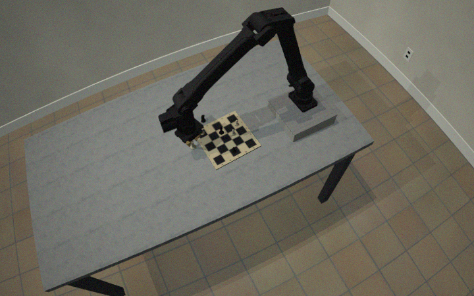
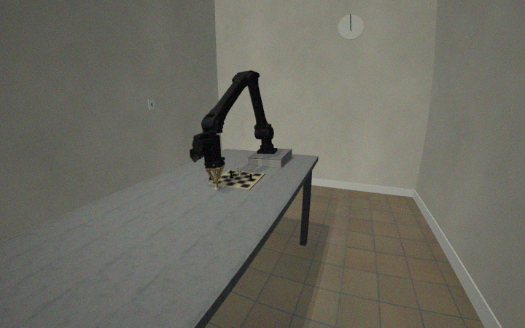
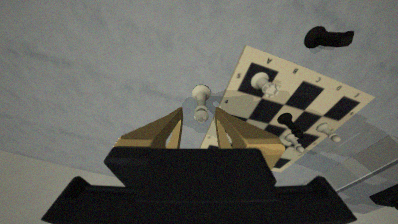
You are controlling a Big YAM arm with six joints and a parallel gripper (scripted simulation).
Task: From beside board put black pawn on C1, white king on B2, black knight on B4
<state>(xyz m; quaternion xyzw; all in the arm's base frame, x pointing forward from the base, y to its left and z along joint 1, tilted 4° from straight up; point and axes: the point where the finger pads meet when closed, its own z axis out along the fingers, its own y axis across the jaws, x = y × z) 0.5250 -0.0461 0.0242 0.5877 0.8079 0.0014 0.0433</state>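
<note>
The white king (image 1: 193,145) (image 2: 216,186) (image 3: 201,102) stands upright on the table just off the board's A side. My gripper (image 1: 193,142) (image 2: 216,182) (image 3: 199,111) is partly open above it, a finger on either side of its head in the wrist view. The black knight (image 1: 203,118) (image 3: 329,38) stands on the table off the digit-5 edge of the board (image 1: 244,152) (image 3: 247,53). The black pawn (image 1: 234,149) (image 2: 251,177) stands upright on C1; fingers and gripper body hide it in the wrist view. B2 and B4 hold no piece.
On the board, a white piece (image 3: 261,80) stands on A5, close to my right finger. A black piece (image 1: 221,131) (image 2: 231,174) (image 3: 290,122) stands on C4, with white pieces on D3 (image 1: 233,133) and E4 (image 1: 237,123). The arm's plinth (image 1: 314,127) lies beyond the board.
</note>
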